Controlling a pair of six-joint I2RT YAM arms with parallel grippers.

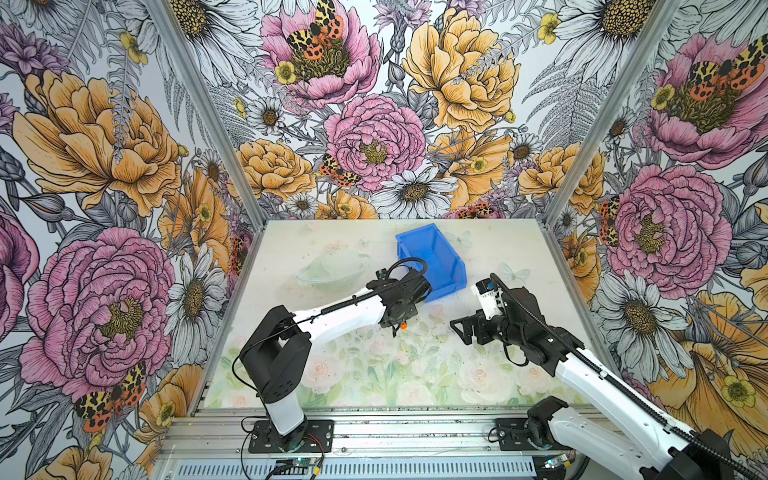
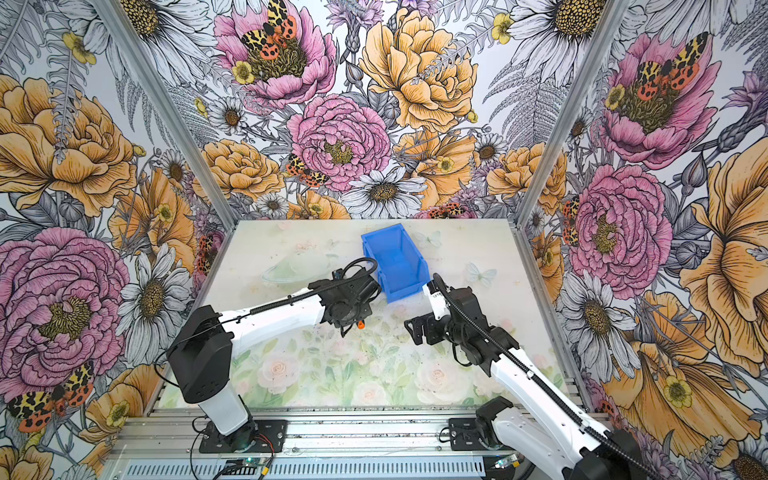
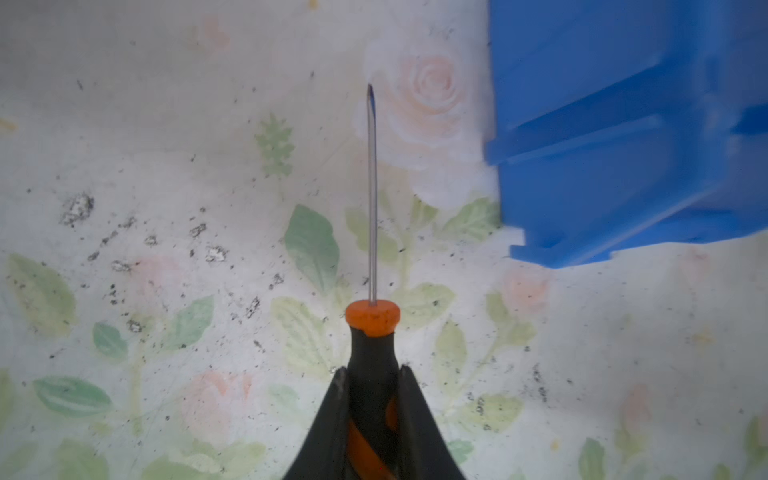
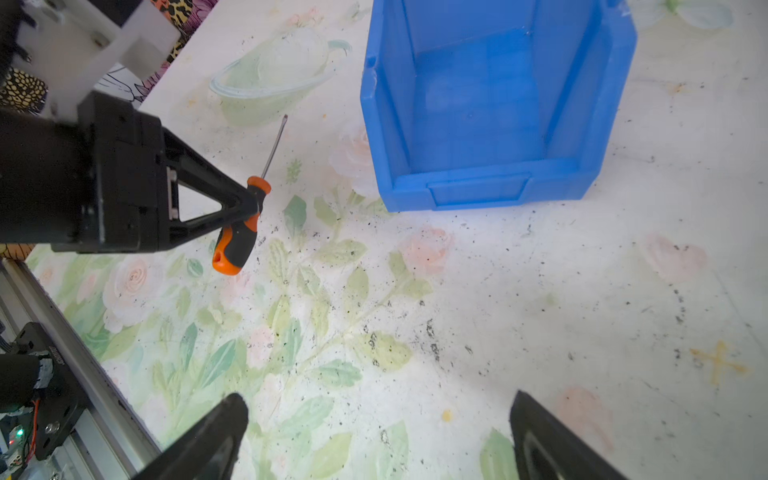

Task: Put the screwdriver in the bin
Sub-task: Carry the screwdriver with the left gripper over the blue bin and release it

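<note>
Left tool (image 3: 372, 374) has the screwdriver (image 4: 236, 245), with the bin (image 1: 451, 259) just beside it!

It's pinching the orange-and-black handle, thin shaft poking out ahead, at mid-frame in both top views, just below-left of the blue bin. The screwdriver is clear of the desk (image 4: 540, 311). Right tool (image 4: 379, 415) hangs right of centre, fingers spread wide, empty.

In both top views the left arm's wrist hides nearly all of the screwdriver (image 1: 402, 326) (image 2: 360, 325), leaving only an orange speck of handle, and covers the bin's (image 1: 419, 249) near corner. In the left wrist view the bin (image 3: 623, 124) is blurred and cut off, and the handle's butt runs out of the picture between the left end effector's (image 3: 372, 374) fingers. The right wrist view crops the right end effector (image 4: 380, 401) to its fingertips.
</note>
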